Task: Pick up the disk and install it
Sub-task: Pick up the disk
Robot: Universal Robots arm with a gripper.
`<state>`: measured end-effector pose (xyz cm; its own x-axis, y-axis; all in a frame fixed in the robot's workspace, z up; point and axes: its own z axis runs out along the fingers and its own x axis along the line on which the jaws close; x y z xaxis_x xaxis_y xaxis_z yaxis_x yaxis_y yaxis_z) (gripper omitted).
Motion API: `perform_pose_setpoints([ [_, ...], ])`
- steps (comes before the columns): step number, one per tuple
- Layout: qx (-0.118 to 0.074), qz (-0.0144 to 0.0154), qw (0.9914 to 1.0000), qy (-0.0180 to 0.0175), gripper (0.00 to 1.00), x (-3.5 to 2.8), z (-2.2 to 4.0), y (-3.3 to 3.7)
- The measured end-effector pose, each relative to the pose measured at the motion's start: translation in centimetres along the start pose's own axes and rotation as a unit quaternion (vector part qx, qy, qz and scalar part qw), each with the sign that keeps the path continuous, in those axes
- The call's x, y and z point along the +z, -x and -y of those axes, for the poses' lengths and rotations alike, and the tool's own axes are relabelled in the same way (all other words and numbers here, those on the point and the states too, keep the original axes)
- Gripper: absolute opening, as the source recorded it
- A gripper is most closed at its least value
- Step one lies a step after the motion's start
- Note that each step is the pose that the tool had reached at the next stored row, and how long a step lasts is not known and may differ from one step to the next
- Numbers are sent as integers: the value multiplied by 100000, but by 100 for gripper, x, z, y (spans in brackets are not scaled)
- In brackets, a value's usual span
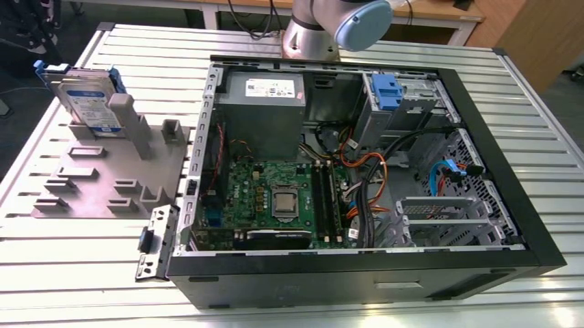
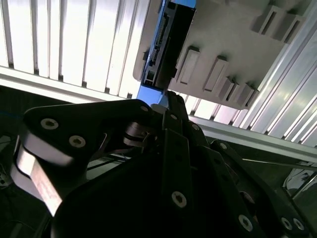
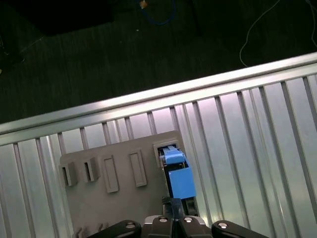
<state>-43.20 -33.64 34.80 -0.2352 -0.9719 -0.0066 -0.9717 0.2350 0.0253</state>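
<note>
The open computer case (image 1: 365, 273) is lying on the surface (image 1: 82, 273), waiting. The disk (image 1: 87, 96) is standing in its grey holder (image 1: 91, 188), not picked up yet. My fingers (image 3: 172, 203) are hovering above it, pressed together, holding nothing.

The label (image 1: 89, 106) on the disk (image 1: 75, 80) shows no legible print.

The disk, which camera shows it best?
The exterior view: the disk stands upright in the grey holder, its labelled face in plain sight. The second wrist view shows its dark, blue-framed edge; the first wrist view shows its blue top edge.
</note>
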Motion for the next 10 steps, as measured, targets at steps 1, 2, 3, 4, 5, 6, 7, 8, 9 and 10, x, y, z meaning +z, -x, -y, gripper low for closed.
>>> perform_pose_setpoints([
  [1, -259, -5, 100000, -3, 11, 2, -1, 0],
  [2, -897, -25, 99996, 4, 11, 3, -2, 0],
  [3, -1757, -48, 99985, 11, 11, 5, -2, 0],
  [4, -2659, -68, 99965, 13, 11, 9, -2, 0],
  [5, -3607, -95, 99935, 22, 11, 11, -2, 0],
  [6, -4509, -117, 99898, 27, 11, 15, -2, 0],
  [7, -5405, -139, 99854, 33, 11, 18, -1, -1],
  [8, -6302, -161, 99801, 39, 11, 22, -2, 0],
  [9, -6960, -179, 99757, 50, 11, 24, -2, -1],
  [10, -7240, -180, 99737, 48, 11, 26, -5, -2],
])
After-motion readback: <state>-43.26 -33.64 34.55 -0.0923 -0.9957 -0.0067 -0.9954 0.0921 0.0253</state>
